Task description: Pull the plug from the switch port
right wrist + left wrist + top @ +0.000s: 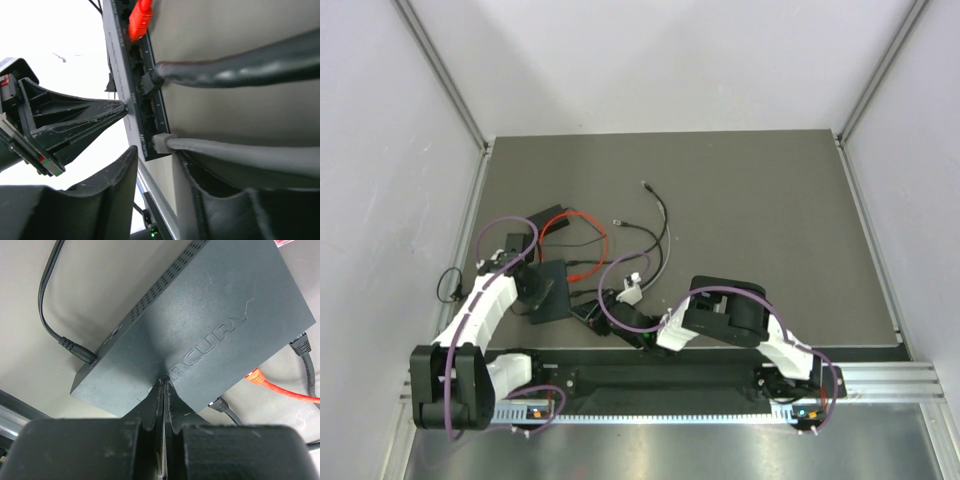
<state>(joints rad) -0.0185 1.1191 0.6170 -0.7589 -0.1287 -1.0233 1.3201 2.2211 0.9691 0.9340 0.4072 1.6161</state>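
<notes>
From above, we see the switch near the surface's near-left corner. In the left wrist view, our left end effector is pressed together, tips resting on the switch's top. In the right wrist view, our right end effector is spread, flanking the grey plug seated in the switch.

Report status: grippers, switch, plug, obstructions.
Left gripper shut, tips pressing switch top. Right gripper open, tips flanking grey plug, plug seated in port. Black plug and orange plug further along, not in the way.
</notes>
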